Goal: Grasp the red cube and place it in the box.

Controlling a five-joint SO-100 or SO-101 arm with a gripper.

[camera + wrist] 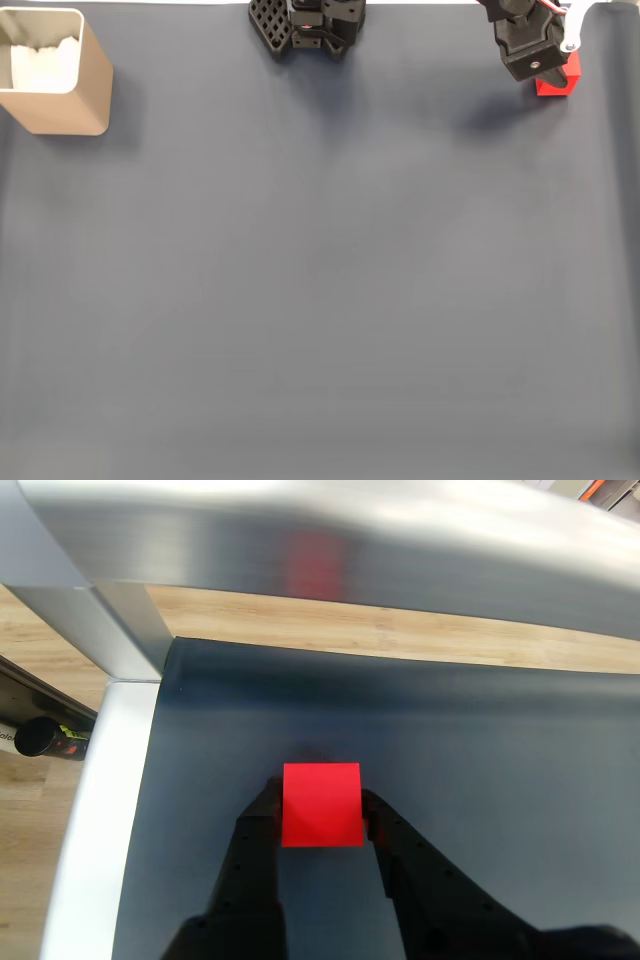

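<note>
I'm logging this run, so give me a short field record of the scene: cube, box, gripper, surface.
cube: red, between the fingers, near the mat's top right corner in the fixed view
gripper: jaws against both cube sides; lift not evident
box: tan, top left in the fixed view, white padding inside, apart from the cube
surface: dark grey mat
task stage: cube not yet in box

Fixed view high above mat (320, 300); wrist view close, sharing red cube (321, 804).
</note>
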